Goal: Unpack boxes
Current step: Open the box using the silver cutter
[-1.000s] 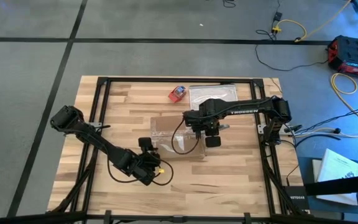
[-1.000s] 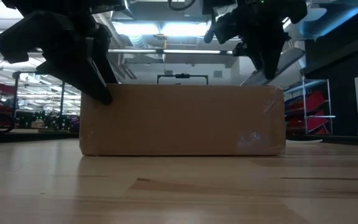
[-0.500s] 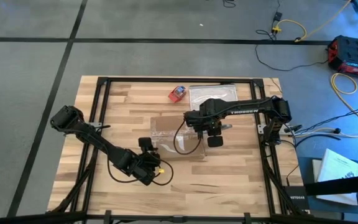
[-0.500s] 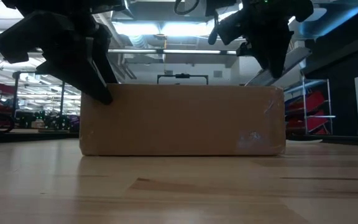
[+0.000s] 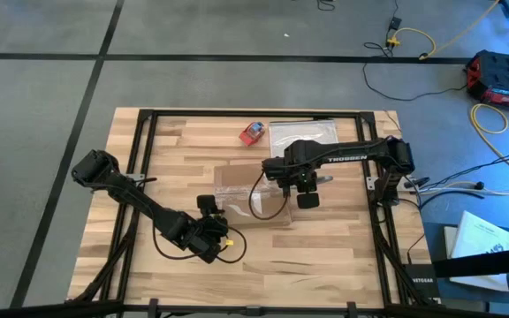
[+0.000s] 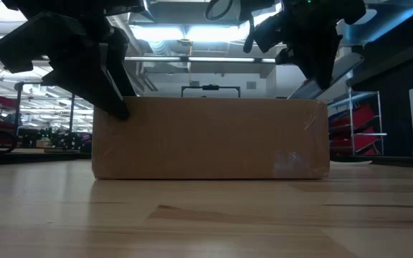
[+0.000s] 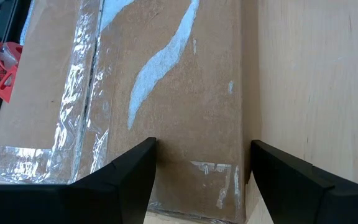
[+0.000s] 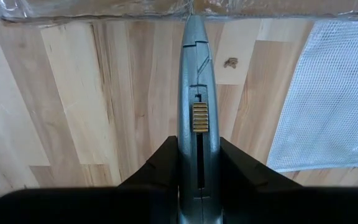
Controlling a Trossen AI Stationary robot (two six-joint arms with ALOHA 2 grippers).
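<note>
The right arm (image 5: 343, 157) hides part of the box (image 5: 237, 181) top from above; box contents unseen; the blade (image 8: 196, 93) tip is blurred

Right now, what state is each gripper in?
Left gripper: open, fingers straddling the end of the cardboard box.
Right gripper: shut on a grey box cutter, just off the box's edge.

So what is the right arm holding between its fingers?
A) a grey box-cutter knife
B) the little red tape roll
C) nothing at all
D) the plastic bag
A: in the right wrist view the right arm's fingers are shut on a slim grey knife whose tip reaches the taped edge of the cardboard box, while the plastic bag lies flat beside it on the table.
</note>
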